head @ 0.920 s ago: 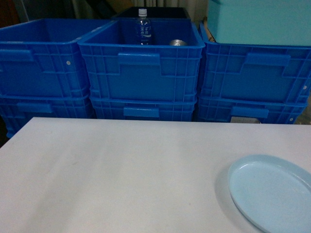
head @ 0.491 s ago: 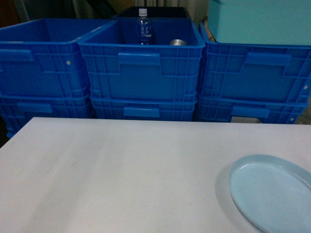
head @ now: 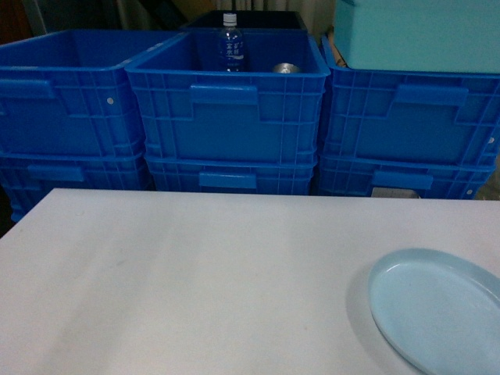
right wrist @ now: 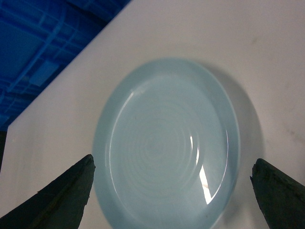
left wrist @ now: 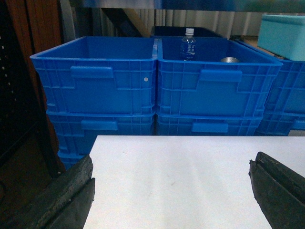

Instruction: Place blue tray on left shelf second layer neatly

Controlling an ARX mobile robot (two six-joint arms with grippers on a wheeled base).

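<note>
Your blue tray (head: 437,312) lies flat on the white table (head: 195,281), at its near right corner, partly cut off by the edge of the head view. It is a pale, glossy, shallow oval dish with a low raised rim; from the right wrist camera you can see faint concentric rings on its floor and a bright streak of reflected light. The table top is matte and smooth, with a few faint smudges.

The right gripper (right wrist: 171,200) hangs above the tray with its jaws spread wide, one dark rubbery fingertip (right wrist: 62,195) on each side of the dish and neither touching it. The left gripper (left wrist: 171,195) is likewise spread open over bare table near the left edge, holding nothing.

Behind the table you have six dark-blue ribbed plastic crates (head: 226,117) in the head view, stacked two high in three columns (moulded handle recesses on each front). The middle top crate holds one clear water bottle (head: 229,43) with a white cap and one round metallic item (head: 286,68), too small to identify. One smooth teal box (head: 418,35) sits on the right stack.

Compared with the head view half a second ago, the tray, crates and bottle sit in the same places; nothing has visibly shifted.
</note>
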